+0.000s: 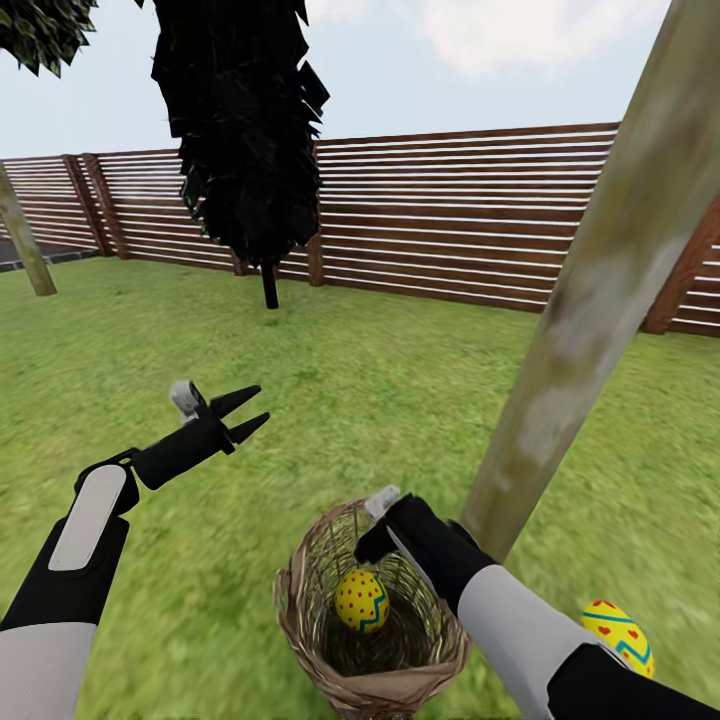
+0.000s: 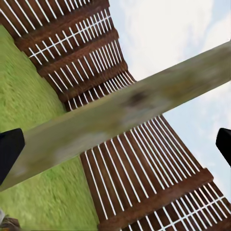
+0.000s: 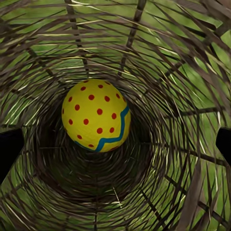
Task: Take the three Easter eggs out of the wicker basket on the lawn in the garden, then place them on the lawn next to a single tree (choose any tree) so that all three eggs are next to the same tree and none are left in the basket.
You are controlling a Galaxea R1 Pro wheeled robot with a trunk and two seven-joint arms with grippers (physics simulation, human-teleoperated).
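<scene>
On the mottled green lawn (image 1: 380,400), just beside the foot of a pale grey-beige tree trunk (image 1: 590,300), stands the wicker basket (image 1: 310,620): round, bucket-shaped, brown, with an open weave through which the grass shows and a thick braided rim. Down inside it lies one Easter egg (image 1: 361,600), smooth and yellow, scattered with red dots and crossed by a blue zigzag band. From the right wrist view the egg (image 3: 96,115) rests at the bottom of the woven basket wall (image 3: 183,57), the strands circling it in rough rings. A second egg (image 1: 620,635) with red hearts instead of dots lies on the grass on the far side of the trunk from the basket, partly hidden behind the right forearm.

The right gripper (image 1: 380,540) reaches into the basket's mouth; in its wrist view the dark fingertips (image 3: 9,149) sit wide apart at either edge, with the egg between and beyond them, untouched. The left gripper (image 1: 245,412) hangs above the lawn well away from the basket, its two black pointed fingers spread and holding nothing; its wrist view looks across the smooth mottled trunk (image 2: 125,120).

Behind stands a fence (image 1: 450,220) of horizontal brown wooden slats, and before it a black-foliaged, column-shaped tree (image 1: 245,130) on a thin dark stem.
</scene>
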